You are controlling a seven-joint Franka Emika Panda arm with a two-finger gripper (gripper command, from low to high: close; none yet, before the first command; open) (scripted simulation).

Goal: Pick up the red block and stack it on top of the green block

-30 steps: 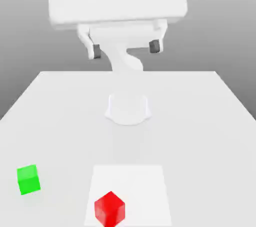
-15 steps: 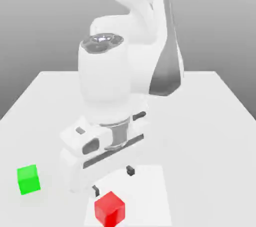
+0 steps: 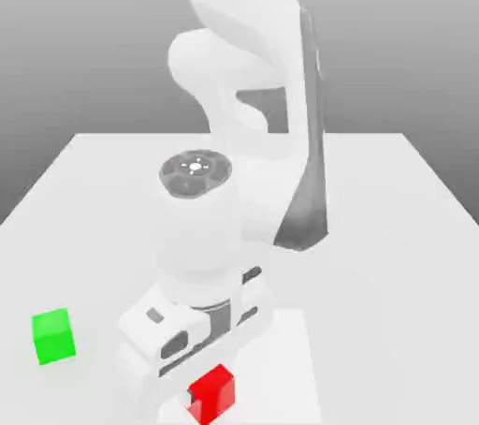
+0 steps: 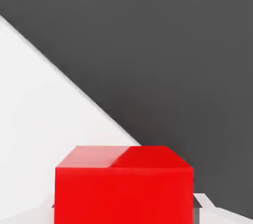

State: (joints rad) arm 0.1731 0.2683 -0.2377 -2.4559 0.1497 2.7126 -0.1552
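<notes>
The red block (image 3: 219, 386) sits near the table's front edge, on a paler square patch. My gripper (image 3: 204, 399) has come down over it, and the white hand (image 3: 182, 344) covers the block's upper left part. In the hand view the red block (image 4: 123, 188) looms very close and fills the space between the fingers, which are shut on its sides. The green block (image 3: 53, 336) stands alone on the table, well off to the exterior view's left of the hand, with nothing touching it.
A white table (image 3: 393, 227) carries everything, and the pale square patch (image 3: 285, 358) lies at its front middle. The arm's bulky white links (image 3: 243, 133) rise over the table's centre. Beyond the table's edge the hand view shows dark floor (image 4: 173, 45).
The arm has dropped lower, bringing the hand down onto the red block. The fingers, open before, have shut on it. Neither block has moved.
</notes>
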